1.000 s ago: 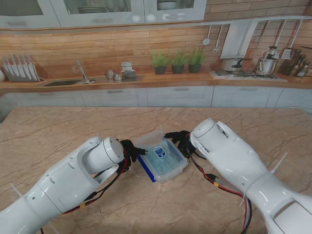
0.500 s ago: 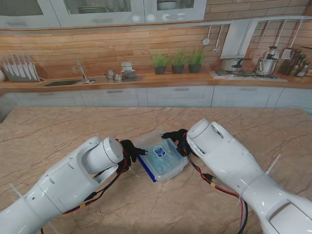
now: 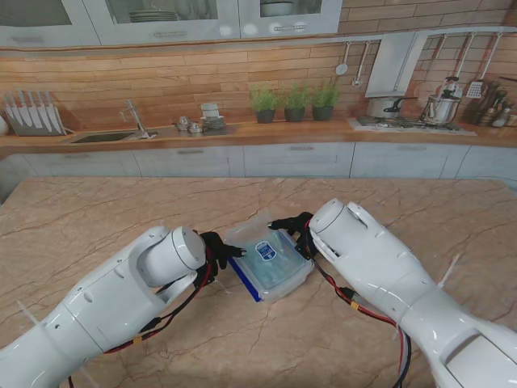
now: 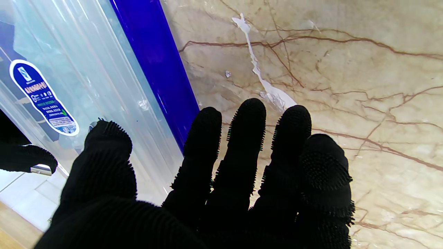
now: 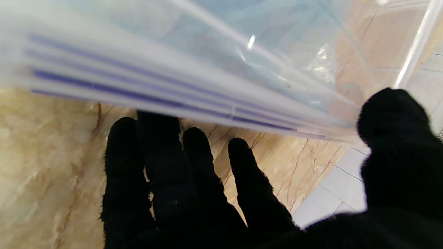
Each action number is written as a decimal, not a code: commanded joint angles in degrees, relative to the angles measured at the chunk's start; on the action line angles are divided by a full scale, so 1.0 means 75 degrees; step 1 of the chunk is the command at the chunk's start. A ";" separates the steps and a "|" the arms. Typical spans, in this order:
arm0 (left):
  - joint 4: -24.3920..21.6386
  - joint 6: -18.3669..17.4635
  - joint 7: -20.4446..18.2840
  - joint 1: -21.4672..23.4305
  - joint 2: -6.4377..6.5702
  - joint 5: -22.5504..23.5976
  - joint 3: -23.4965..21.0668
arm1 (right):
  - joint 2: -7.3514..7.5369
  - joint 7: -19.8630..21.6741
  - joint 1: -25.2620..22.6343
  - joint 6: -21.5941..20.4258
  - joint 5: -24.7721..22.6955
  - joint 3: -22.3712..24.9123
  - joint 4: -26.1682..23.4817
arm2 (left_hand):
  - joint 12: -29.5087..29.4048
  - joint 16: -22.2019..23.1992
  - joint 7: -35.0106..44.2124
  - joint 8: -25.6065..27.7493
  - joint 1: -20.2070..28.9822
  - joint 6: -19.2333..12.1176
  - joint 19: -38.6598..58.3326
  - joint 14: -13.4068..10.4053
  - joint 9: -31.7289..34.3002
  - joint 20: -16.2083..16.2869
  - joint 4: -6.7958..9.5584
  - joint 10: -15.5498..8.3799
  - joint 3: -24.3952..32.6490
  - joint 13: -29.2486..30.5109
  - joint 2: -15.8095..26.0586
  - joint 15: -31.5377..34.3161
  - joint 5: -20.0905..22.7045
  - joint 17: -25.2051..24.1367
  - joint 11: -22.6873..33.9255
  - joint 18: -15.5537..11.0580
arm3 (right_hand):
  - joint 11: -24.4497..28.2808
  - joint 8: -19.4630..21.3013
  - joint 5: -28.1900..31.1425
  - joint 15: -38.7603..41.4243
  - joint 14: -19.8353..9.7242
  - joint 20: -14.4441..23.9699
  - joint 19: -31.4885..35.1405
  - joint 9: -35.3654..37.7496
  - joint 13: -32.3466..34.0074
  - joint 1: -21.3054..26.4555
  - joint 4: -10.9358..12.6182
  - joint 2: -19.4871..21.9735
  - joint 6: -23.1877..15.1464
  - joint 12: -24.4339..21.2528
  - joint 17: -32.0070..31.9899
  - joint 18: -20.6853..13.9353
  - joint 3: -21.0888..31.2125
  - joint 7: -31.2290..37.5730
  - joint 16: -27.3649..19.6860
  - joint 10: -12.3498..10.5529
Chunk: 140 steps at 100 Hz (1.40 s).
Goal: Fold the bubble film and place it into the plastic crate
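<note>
A clear plastic crate [image 3: 242, 281] with a blue rim and a blue label sits at the table's middle. Crinkled clear bubble film [image 3: 255, 232] shows at its far rim and inside it [image 5: 322, 58]. My left hand [image 3: 218, 246] holds the crate's left side, thumb over the wall and fingers outside it; its wrist view has the fingers [image 4: 242, 145] beside the blue rim [image 4: 159, 69]. My right hand [image 3: 295, 229] is at the crate's far right corner. Its fingers [image 5: 193, 162] reach along the outside of the crate wall [image 5: 166, 86] with the thumb apart, gripping nothing.
The marble table top [image 3: 97, 218] stretches wide on both sides. A white scrap [image 4: 266, 86] lies on the marble near my left hand. The kitchen counter with sink and potted plants [image 3: 295, 101] stands well behind the table.
My right arm and hand have edged slightly left, closer to the crate's far right corner. The left hand and the crate have stayed where they were.
</note>
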 commanded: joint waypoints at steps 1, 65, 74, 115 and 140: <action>0.0083 0.0049 -0.0074 0.0066 -0.0043 -0.0042 0.0057 | -0.0009 -0.0012 -0.0083 0.0010 -0.0068 -0.0075 0.0140 | -0.0037 -0.0057 0.0225 -0.0046 0.0338 -0.0146 0.0290 0.0186 0.0148 0.0087 0.0237 0.0060 0.0321 0.0077 -0.0066 -0.0027 0.0173 -0.0016 0.0148 -0.0071 | -0.1131 -0.0142 -0.0159 0.4585 -0.1052 0.0210 0.0756 -0.0853 0.1276 0.0578 0.0131 0.0175 -0.0011 -0.0486 0.0118 -0.0715 0.0887 -0.0132 0.0899 0.0442; 0.0125 0.0078 -0.0064 0.0038 -0.0069 -0.0129 0.0080 | -0.0141 -0.0691 -0.0271 -0.0294 -0.0363 0.0075 0.0136 | -0.0086 -0.0107 0.0104 -0.0181 0.0376 -0.0129 0.0223 0.0239 0.0123 0.0102 0.0220 0.0085 0.0092 -0.0002 0.0225 -0.0076 0.0214 -0.0081 0.0067 -0.0055 | 0.0436 0.0049 0.1579 0.5023 -0.1565 -0.0214 0.0762 0.0802 0.2444 0.0865 -0.0025 -0.0543 -0.0082 0.0078 0.0701 -0.0589 0.2061 0.1157 0.0401 0.0946; 0.0125 0.0066 -0.0061 0.0048 -0.0075 -0.0151 0.0064 | -0.0051 -0.0555 -0.0241 -0.0496 -0.0548 -0.0048 0.0082 | -0.0089 -0.0111 0.0105 -0.0191 0.0376 -0.0128 0.0216 0.0242 0.0122 0.0105 0.0219 0.0106 0.0053 -0.0009 0.0269 -0.0077 0.0232 -0.0088 0.0062 -0.0056 | 0.0656 0.0237 0.2864 0.4870 -0.1501 -0.0321 0.0743 0.1829 0.2651 0.1052 -0.0044 -0.0483 -0.0263 0.0175 0.0892 -0.0494 0.2163 0.1972 0.0306 0.1001; 0.0114 -0.0266 0.0027 0.0073 -0.0184 -0.0373 -0.0025 | 0.0345 0.0101 0.0154 -0.2564 -0.1813 -0.1030 0.0023 | -0.0089 -0.0116 0.0081 -0.0224 0.0404 -0.0118 0.0160 0.0261 0.0053 0.0106 0.0204 0.0116 -0.0113 -0.0088 0.0493 -0.0076 0.0190 -0.0153 0.0051 -0.0063 | 0.1020 -0.2219 0.3994 0.5207 -0.1192 -0.0158 0.1326 0.4525 0.3458 0.2085 -0.0097 -0.0357 -0.0781 0.0413 0.1600 -0.0371 0.2536 0.5825 0.0477 0.0566; 0.0318 -0.0526 0.0325 0.0031 -0.0396 -0.0597 -0.0069 | 0.0324 0.0140 0.0311 -0.3223 -0.1952 -0.1372 0.0024 | -0.0100 -0.0133 -0.0071 -0.0282 0.0509 -0.0053 0.0054 0.0279 -0.0152 0.0085 0.0220 0.0174 -0.0150 -0.0276 0.0526 -0.0147 0.0002 -0.0309 -0.0018 -0.0091 | 0.2093 -0.2334 0.4416 0.6557 -0.2332 -0.0032 0.1693 0.5641 0.3493 0.1893 -0.0018 -0.0639 -0.0614 0.0925 0.2001 -0.0607 0.3092 0.6074 0.1193 0.0574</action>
